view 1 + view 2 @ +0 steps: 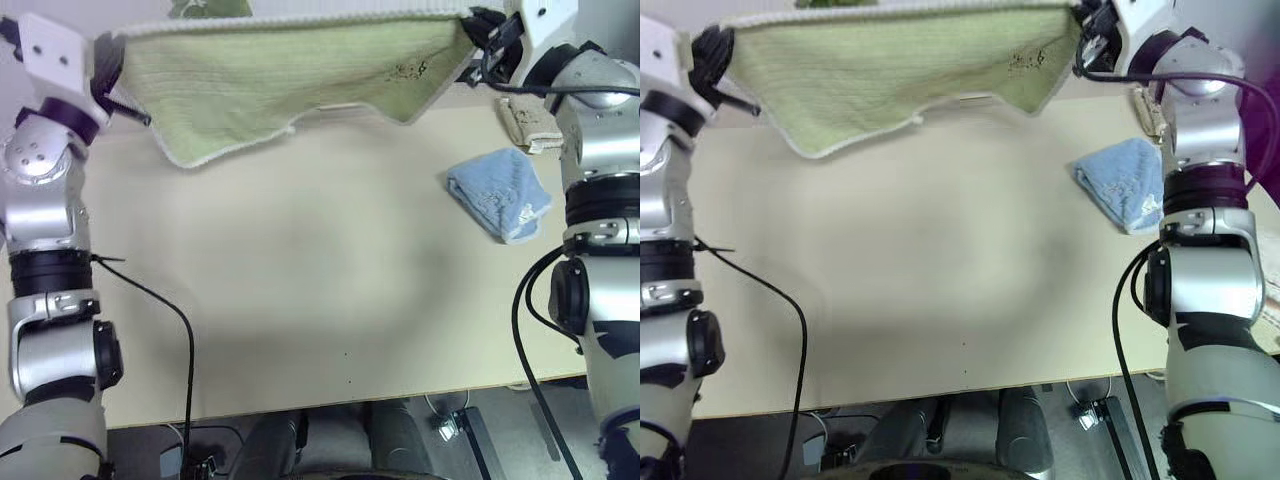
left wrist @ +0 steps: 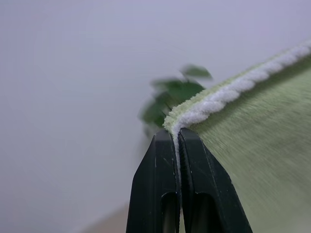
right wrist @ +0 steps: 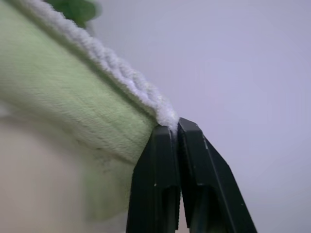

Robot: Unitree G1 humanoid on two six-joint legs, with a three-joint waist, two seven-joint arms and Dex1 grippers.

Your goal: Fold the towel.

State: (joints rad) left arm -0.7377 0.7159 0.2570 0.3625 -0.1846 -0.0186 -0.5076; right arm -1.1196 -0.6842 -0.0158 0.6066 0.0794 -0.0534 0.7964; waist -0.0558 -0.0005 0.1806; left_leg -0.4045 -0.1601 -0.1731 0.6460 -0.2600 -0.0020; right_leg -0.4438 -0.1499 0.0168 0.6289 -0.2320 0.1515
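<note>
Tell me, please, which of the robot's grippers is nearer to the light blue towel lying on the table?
Right. The right gripper pinches the green towel's corner above and just behind the blue towel. The left gripper holds the opposite corner, far across the table.

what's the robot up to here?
It's holding the green towel up over the table, stretched between both arms. The left gripper and right gripper are each shut on a corner of its white edge. No fold made yet. A blue towel lies bunched on the table's right side.
</note>
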